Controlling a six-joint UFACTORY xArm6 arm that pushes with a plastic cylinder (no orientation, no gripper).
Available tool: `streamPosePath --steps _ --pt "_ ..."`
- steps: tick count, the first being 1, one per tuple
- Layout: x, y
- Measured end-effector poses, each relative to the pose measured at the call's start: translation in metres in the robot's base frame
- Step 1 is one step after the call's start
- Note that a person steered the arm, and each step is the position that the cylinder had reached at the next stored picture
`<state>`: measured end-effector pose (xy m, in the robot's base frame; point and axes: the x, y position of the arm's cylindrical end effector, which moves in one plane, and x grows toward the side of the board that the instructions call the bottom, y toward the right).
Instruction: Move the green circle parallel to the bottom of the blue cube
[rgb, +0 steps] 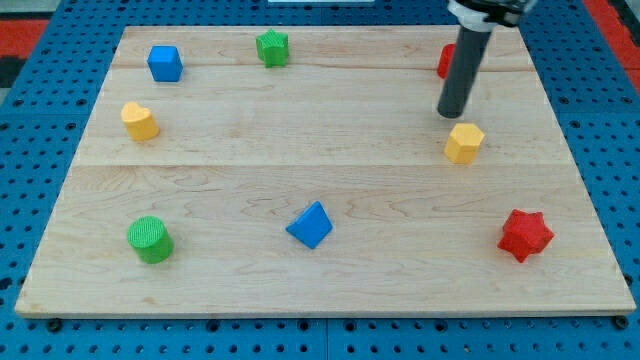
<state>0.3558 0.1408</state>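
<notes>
Green circle (150, 239) stands upright near the table's (330, 290) bottom-left corner, clear of every other block. It is a short ribbed cylinder, judged light and rigid; it should slide readily but may roll off a push that is not aimed through its centre. Contact point: the curved side wall, square to the intended travel.

Blue cube (165, 63) sits near the top-left corner, almost directly above the circle in the view. A yellow block (140, 121) lies between them, slightly to the left. A second blue block (310, 224) rests at bottom centre.

My tip (452, 114) is at the view's upper right, just above a yellow hexagonal block (464, 143) and well apart from the circle. A red block (445, 61) is partly hidden behind the rod. No jaws are fitted; nothing is held.

Green star (272, 47) and red star (525, 235) lie clear.
</notes>
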Motion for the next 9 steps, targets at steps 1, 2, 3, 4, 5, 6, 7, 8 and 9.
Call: streamPosePath --steps 1,2,3,4,5,6,7,8,9 --pt "0.012 -0.072" --pt "0.049 -0.124" --pt "0.102 -0.16" --pt "0.166 -0.213" --pt "0.197 -0.254" --pt "0.201 -0.297" --pt "0.185 -0.324" --pt "0.191 -0.285" --pt "0.185 -0.276"
